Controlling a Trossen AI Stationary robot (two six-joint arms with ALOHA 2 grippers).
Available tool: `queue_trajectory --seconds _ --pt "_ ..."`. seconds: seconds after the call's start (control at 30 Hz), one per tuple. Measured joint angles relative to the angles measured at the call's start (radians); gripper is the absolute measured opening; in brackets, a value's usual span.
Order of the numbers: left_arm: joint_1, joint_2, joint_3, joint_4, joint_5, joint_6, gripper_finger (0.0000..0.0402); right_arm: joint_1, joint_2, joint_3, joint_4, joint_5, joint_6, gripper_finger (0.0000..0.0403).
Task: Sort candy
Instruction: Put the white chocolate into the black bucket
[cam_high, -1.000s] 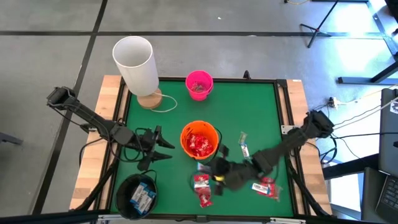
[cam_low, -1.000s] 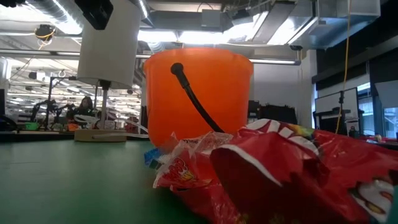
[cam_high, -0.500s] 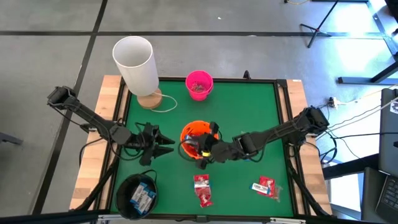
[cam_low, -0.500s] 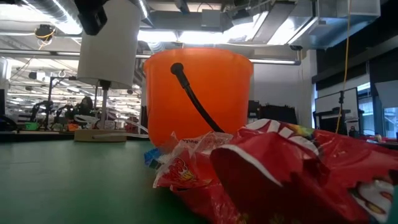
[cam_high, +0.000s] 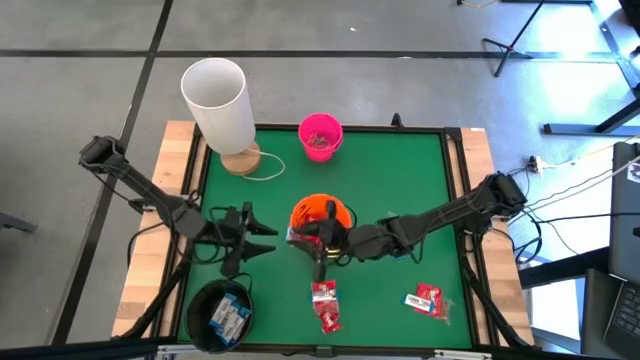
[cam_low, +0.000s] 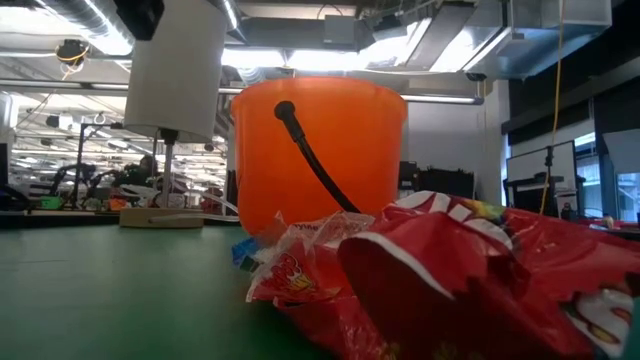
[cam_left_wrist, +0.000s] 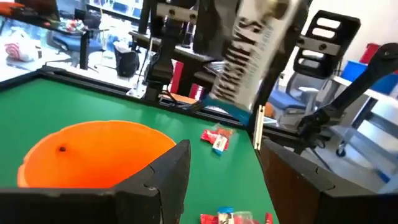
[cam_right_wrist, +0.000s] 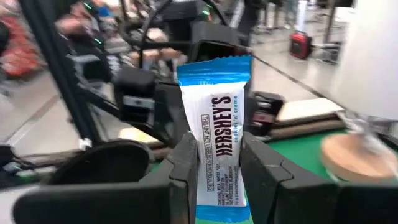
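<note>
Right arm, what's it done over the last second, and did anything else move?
The right gripper has swung from over the mat up and left to the orange bucket, carrying a white-and-blue bar in its fingers. The left gripper barely moved, still open. The red packets and the other buckets stayed put.

Grey tiled floor (cam_high: 90, 100), bright ceiling lights (cam_low: 300, 60) overhead

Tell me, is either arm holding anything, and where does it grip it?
The right gripper pinches a white-and-blue candy bar by its lower half, between both fingers. The left gripper holds nothing.
</note>
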Motion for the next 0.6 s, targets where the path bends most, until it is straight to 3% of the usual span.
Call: queue_trajectory --seconds 0.2,0.6 --pt "-0.041 0.0 0.0 0.003 -0.017 0.041 0.0196 -0.018 0.088 0.0 0.133 -0.087 0.026 0.0087" --pt "-0.066 0.085 0.001 0.063 -0.045 0.042 0.0275 -0.025 0.116 0.0 0.194 -0.129 0.06 0.0087"
